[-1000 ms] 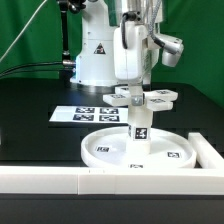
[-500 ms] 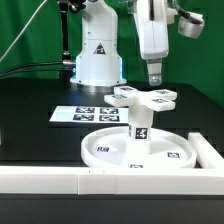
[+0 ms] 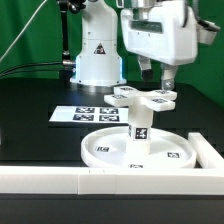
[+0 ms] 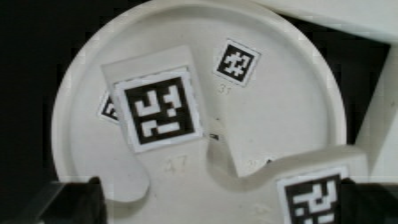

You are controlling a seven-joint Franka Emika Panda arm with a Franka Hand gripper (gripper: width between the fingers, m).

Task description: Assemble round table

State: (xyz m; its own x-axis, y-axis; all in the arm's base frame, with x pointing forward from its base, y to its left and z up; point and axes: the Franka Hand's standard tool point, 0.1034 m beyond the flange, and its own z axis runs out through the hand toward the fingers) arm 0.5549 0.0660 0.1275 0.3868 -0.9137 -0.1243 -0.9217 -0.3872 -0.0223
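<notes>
Cross piece (image 3: 142, 97) tops the upright leg (image 3: 140, 128) on the disc (image 3: 110, 146), below-left of my gripper (image 3: 166, 82); jaws open.

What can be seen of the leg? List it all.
The leg is a short white cylinder, plastic by its look, standing upright at the middle of the disc. Black-and-white square markers sit on its side. Its base rests on the disc; the wrist view shows it from above. The cross piece looks to sit on its top, though the joint is not clear. The gripper does not touch it.
</notes>
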